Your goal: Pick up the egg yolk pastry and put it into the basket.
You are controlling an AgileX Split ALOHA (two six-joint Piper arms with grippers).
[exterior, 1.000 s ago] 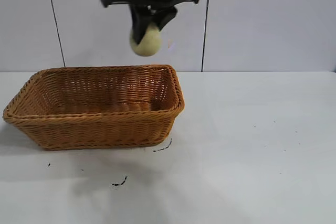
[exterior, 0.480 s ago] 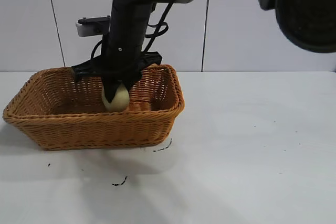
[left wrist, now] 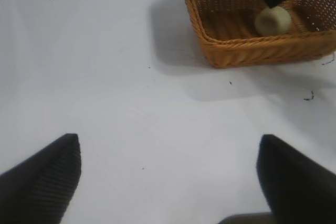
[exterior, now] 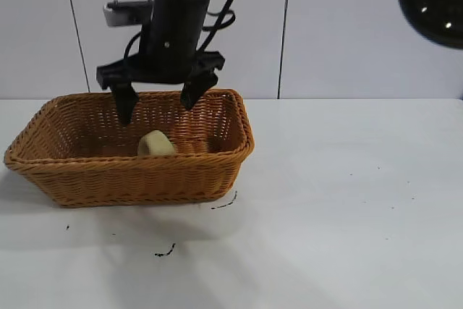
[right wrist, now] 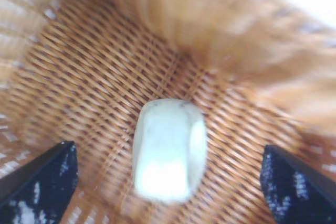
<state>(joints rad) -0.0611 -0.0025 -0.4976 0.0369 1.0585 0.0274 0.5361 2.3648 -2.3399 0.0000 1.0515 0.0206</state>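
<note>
Now released, the egg yolk pastry lies on the woven floor of the wicker basket, tipped on its side near the middle, touching neither gripper finger. Half a second ago it hung clamped low inside the basket; a second ago it was held high above the rim. Directly over it, the right gripper hovers just above the basket, its jaws spread wide and empty, fingertips level with the braided rim. Its wrist camera looks straight down on the pastry between the parted fingers. Well away over the white table, the left gripper sits parked, jaws wide apart, holding nothing. By the look of it, the placing is done; only the arm's withdrawal remains.
</note>
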